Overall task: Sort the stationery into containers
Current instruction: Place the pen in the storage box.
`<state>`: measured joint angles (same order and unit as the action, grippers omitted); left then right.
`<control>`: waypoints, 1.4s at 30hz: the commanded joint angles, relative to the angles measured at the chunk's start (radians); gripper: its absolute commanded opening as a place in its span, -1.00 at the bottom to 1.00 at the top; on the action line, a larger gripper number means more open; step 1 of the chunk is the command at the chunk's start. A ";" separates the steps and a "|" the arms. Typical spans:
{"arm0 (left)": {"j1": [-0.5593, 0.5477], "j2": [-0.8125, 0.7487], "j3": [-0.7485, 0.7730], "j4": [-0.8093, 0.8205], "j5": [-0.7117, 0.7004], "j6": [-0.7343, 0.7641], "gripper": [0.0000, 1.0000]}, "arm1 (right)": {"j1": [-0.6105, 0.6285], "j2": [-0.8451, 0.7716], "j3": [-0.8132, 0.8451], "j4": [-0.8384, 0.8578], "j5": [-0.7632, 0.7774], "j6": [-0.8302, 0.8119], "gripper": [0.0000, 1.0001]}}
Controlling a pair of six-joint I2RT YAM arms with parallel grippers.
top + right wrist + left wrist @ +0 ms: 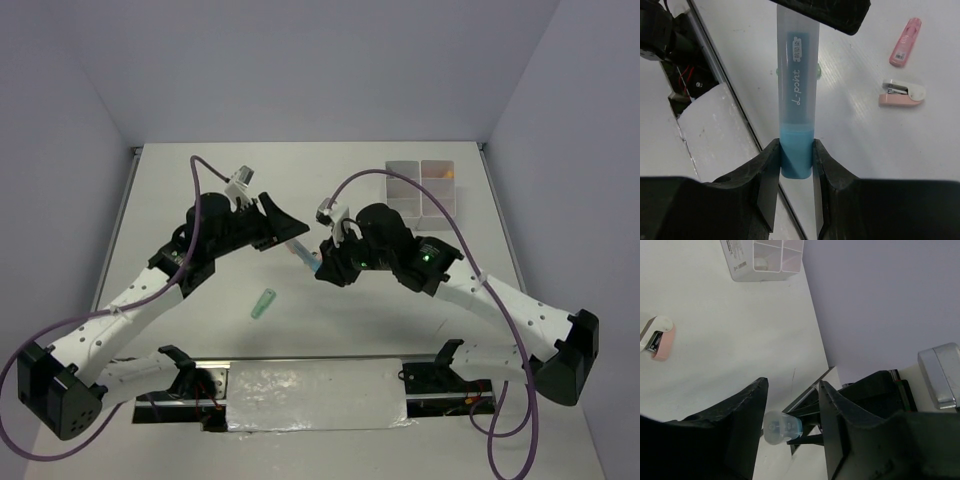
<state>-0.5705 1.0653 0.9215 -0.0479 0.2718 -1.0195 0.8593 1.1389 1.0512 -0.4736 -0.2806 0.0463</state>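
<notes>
A blue stick (305,256) with a translucent cap hangs in the air between my two arms. My right gripper (796,145) is shut on its blue end (796,160). The capped end (782,427) sits between the fingers of my left gripper (793,382). It lies close to the left finger, with a gap to the right one, so this gripper is open. The translucent white divided container (405,168) stands at the back right, with something orange in one compartment. A green stick (263,303) lies on the table below the grippers.
A pink stick (905,42) and a small white and pink stapler (902,93) lie on the table; the left wrist view also shows the stapler (657,337) and the container (740,262). The arm bases and a taped strip (310,385) run along the near edge.
</notes>
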 commanded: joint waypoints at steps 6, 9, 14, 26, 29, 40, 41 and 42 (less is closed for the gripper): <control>0.000 -0.016 -0.029 0.051 0.064 0.022 0.18 | 0.007 0.074 0.133 -0.028 0.095 -0.011 -1.00; 0.001 -0.025 -0.029 0.051 0.066 0.027 0.28 | 0.007 0.085 0.148 -0.036 0.124 -0.013 -1.00; 0.000 -0.022 -0.004 0.013 0.055 0.053 -0.87 | 0.007 0.096 0.168 -0.059 0.086 -0.036 -0.99; 0.001 -0.048 -0.055 0.127 0.044 0.000 -1.00 | -0.026 -0.065 0.046 0.081 0.115 0.029 0.40; 0.003 -0.108 -0.122 0.213 -0.003 -0.062 -1.00 | -0.116 -0.167 -0.072 0.269 0.094 0.249 0.51; -0.031 -0.272 -0.473 0.994 -0.152 -0.287 -1.00 | -0.123 -0.196 -0.389 1.055 -0.110 0.863 0.31; -0.034 -0.274 -0.483 1.022 -0.155 -0.287 -1.00 | -0.120 -0.185 -0.387 1.076 -0.126 0.888 0.30; -0.038 -0.275 -0.490 1.043 -0.158 -0.287 -1.00 | -0.115 -0.179 -0.391 1.127 -0.134 0.898 0.30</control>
<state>-0.5961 0.8089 0.4370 0.7029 0.1501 -1.2686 0.7311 0.9466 0.6437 0.3885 -0.3347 0.8162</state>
